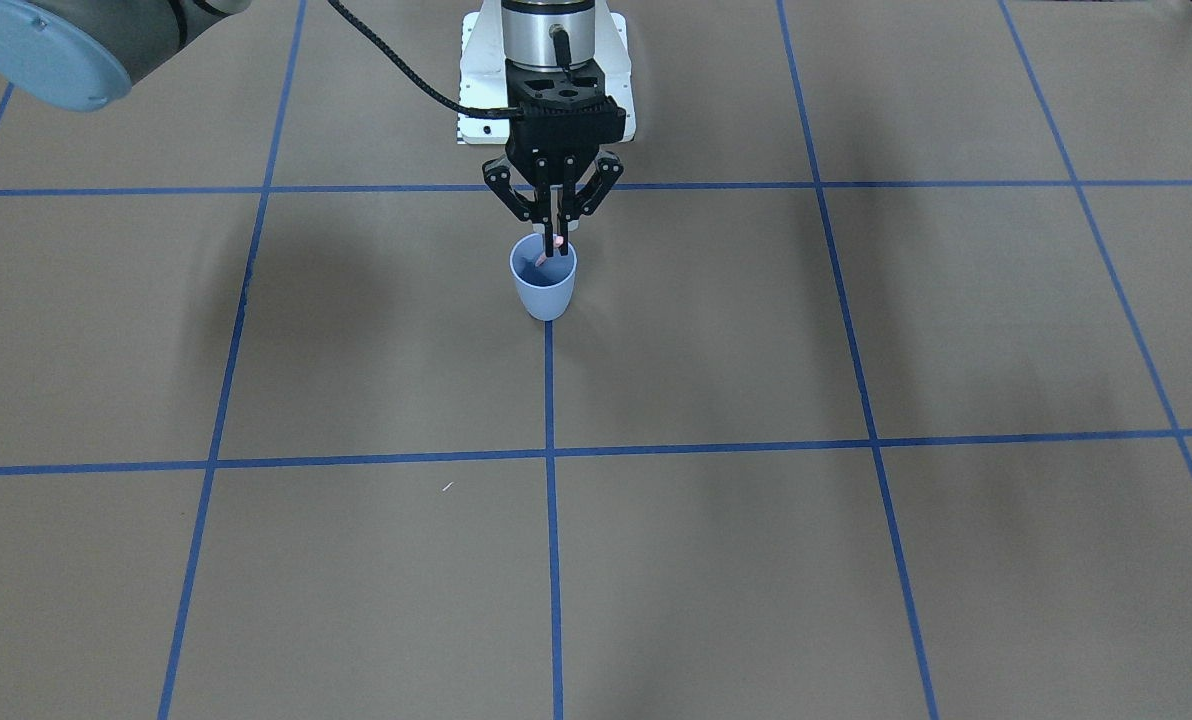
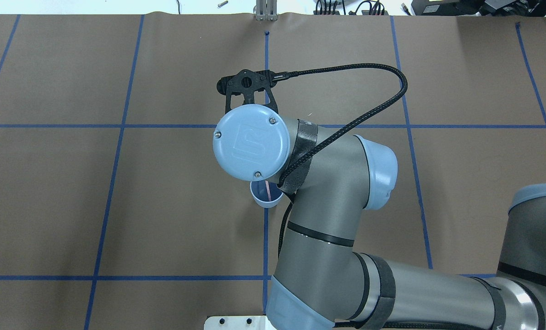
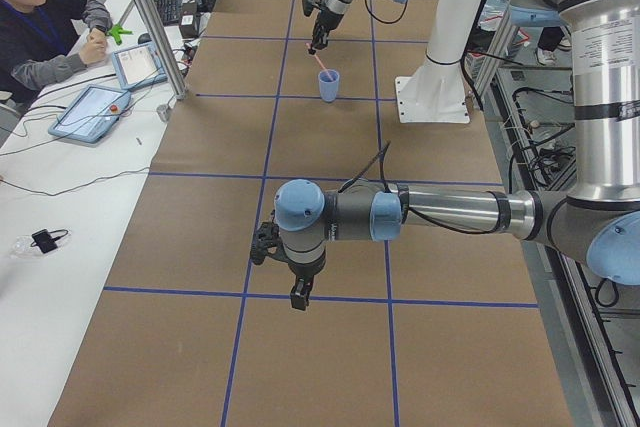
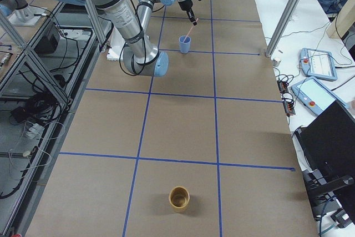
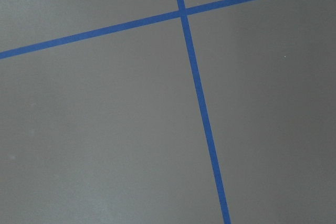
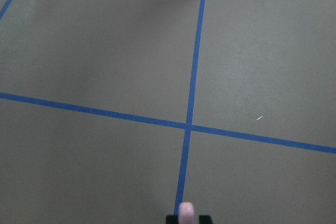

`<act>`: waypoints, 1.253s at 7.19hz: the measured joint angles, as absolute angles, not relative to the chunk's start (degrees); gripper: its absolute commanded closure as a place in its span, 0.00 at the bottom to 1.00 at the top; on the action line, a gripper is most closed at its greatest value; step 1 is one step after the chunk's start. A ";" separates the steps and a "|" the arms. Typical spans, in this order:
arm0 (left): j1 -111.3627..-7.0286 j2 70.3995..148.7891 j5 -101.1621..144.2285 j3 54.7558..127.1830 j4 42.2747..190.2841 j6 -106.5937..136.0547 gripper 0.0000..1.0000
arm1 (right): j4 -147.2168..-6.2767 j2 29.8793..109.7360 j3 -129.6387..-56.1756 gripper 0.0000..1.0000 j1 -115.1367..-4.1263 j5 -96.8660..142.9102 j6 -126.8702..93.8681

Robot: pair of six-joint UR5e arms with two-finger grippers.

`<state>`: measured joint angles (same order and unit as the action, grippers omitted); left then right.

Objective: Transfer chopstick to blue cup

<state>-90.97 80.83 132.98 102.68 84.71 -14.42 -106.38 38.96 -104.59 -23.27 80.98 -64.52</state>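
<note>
fingers of right gripper pinched together on chopstick, clamping its upper part. gripper points down at the table. right wrist view: rounded pale-pink end at the bottom edge, set between two black fingertips.

chopstick tilted, not upright. upper end in the fingers, lower end down at the mouth of blue cup. overhead view: thin pink line shows inside the rim, so the lower end is within the mouth. whether it touches the bottom, cannot tell.

blue cup upright on table, right under the gripper, standing on a line of blue tape. table covered in brown paper, tape laid in a grid.

black braided cable loops from the gripper's wrist back to the right arm.

left gripper well apart from the blue cup, hanging over the table near a tape line, pointing down. seen only in the left side view; spread or closed, cannot tell. left wrist view: brown paper and one tape crossing.

tan cup upright near the table's end on the robot's right, well apart from the blue cup.

person seated at a side table beside the main one.
</note>
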 measured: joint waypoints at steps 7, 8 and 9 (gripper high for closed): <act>-91.13 80.57 132.96 102.74 84.92 -14.47 0.01 | -106.38 39.26 -105.44 0.00 -39.17 101.82 -58.39; -91.18 80.48 132.90 102.70 84.96 -14.49 0.01 | -105.11 43.09 -105.07 0.00 -44.64 106.48 -51.44; -91.21 80.45 132.80 102.65 84.98 -14.48 0.01 | -101.70 47.93 -103.37 0.00 -49.37 109.98 -43.80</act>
